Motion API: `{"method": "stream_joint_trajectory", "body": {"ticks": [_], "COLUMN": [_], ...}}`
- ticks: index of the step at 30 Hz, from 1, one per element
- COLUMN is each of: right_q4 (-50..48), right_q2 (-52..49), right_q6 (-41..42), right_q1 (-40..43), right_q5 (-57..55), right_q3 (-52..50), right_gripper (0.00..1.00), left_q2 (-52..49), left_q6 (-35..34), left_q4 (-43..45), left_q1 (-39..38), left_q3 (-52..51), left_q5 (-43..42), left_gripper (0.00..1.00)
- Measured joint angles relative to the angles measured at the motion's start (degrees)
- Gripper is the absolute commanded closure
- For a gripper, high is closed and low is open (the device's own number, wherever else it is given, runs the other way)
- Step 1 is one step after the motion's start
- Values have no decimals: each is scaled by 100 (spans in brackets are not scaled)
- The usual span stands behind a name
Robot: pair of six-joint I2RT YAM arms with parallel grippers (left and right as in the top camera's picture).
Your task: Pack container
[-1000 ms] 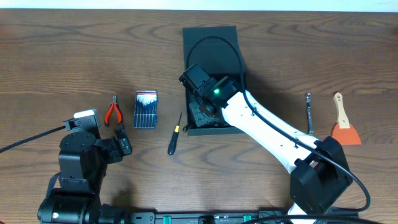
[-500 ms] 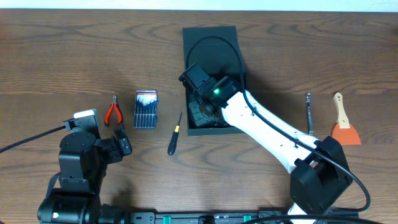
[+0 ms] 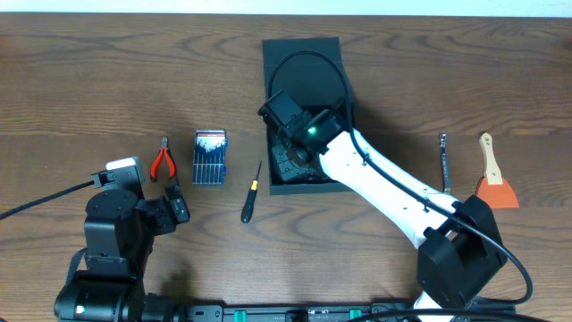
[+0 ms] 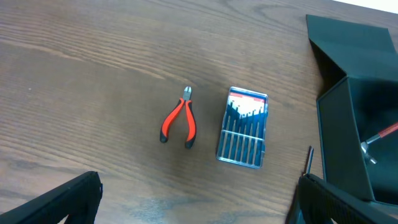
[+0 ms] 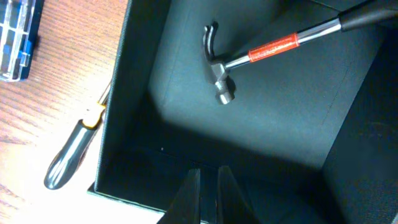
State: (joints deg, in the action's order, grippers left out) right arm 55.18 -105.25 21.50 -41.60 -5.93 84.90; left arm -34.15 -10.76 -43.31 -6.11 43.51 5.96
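The dark teal-green container (image 3: pixel 290 55) stands open at the table's back centre, its flap lid folded back. A hammer (image 5: pixel 261 50) with a red band lies on the container's floor (image 5: pixel 280 118); it also shows in the left wrist view (image 4: pixel 379 134). My right gripper (image 5: pixel 208 193) is inside the box near its front wall, fingers almost together and holding nothing; in the overhead view it sits low in the box (image 3: pixel 290 165). My left gripper (image 3: pixel 179 206) is open and empty over bare table at the front left (image 4: pixel 196 205).
Red-handled pliers (image 3: pixel 161 161) and a blue-and-white bit case (image 3: pixel 210 156) lie left of the box. A black screwdriver (image 3: pixel 251 192) lies against the box's left front corner. A slim metal tool (image 3: pixel 443 161) and an orange scraper (image 3: pixel 492 174) lie at the right.
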Motion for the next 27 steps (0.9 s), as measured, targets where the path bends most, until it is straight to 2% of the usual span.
{"method": "stream_joint_trajectory", "body": {"ticks": [9,11,14,16,18,20,23,25,27], "right_q4": [-133,-162,-216,-249,-304,-426,-697,-911,-1062], "right_q2": [0,0,0,0,0,0,0,0,-2], "right_q6": [0,31,9,-24,-129,-256,-470,-627,-706], "right_q1": [116,212,448,610,769,931,1115,1220,1307], "right_q5": [2,7,13,11,9,15,13,15,26], "right_q3": [0,0,0,0,0,0,0,11,76], "right_gripper": [98,78,62,55,55,56,64,98,99], "left_q2": [0,0,0,0,0,0,0,0,0], "left_q6": [0,0,0,0,0,0,0,0,0], "left_q4": [2,0,0,0,2,0,2,0,0], "left_q1": [2,2,2,2,2,2,2,2,0], "left_q3": [-2,0,0,0,-2,-2,0,-2,-2], "left_q5": [-2,0,-2,-2,-2,-2,-2,-2,0], "left_gripper": [1,1,2,1,2,2,1,2,1]}}
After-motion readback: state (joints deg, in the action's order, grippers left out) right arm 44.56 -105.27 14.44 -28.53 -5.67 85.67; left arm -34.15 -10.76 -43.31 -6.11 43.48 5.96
